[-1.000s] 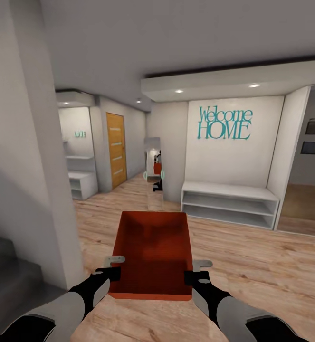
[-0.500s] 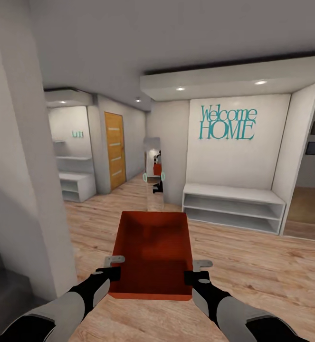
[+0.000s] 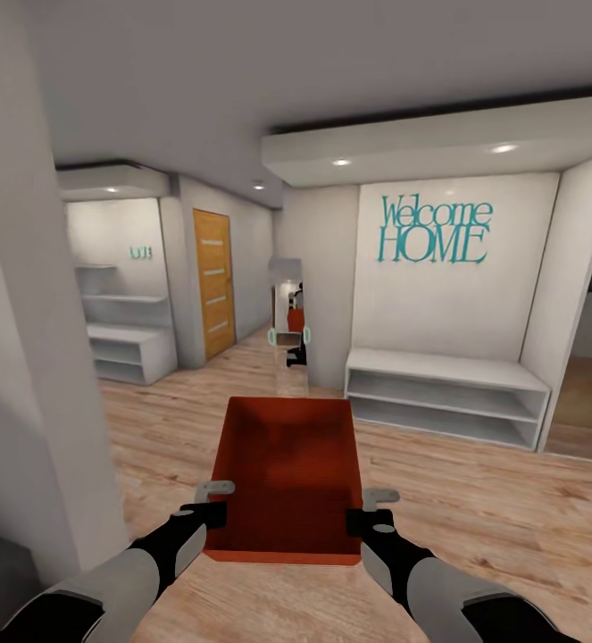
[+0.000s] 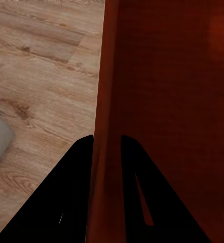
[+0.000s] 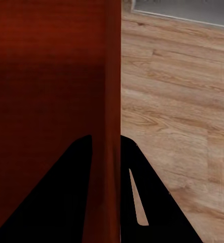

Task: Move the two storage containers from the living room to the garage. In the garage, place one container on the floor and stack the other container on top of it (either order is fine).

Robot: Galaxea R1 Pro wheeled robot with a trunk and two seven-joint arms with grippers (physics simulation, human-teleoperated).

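Note:
I hold one orange-red storage container (image 3: 287, 473) out in front of me, open side up and empty, above a light wood-plank floor. My left gripper (image 3: 213, 516) is shut on its left wall (image 4: 104, 101), one finger (image 4: 76, 172) outside and one inside. My right gripper (image 3: 360, 520) is shut on its right wall (image 5: 112, 76) in the same way. The second container is out of view, and so is the garage.
A white pillar (image 3: 28, 339) stands close on my left. Ahead is a white low shelf bench (image 3: 447, 393) under a "Welcome HOME" sign (image 3: 434, 230). A tall mirror (image 3: 288, 326) and a wooden door (image 3: 213, 284) lie down the hallway, with another white shelf unit (image 3: 130, 348) at left.
The whole view has shifted: the pillar slid further left and the bench and sign drew a little nearer as I rolled forward. The container and both grippers hold the same pose.

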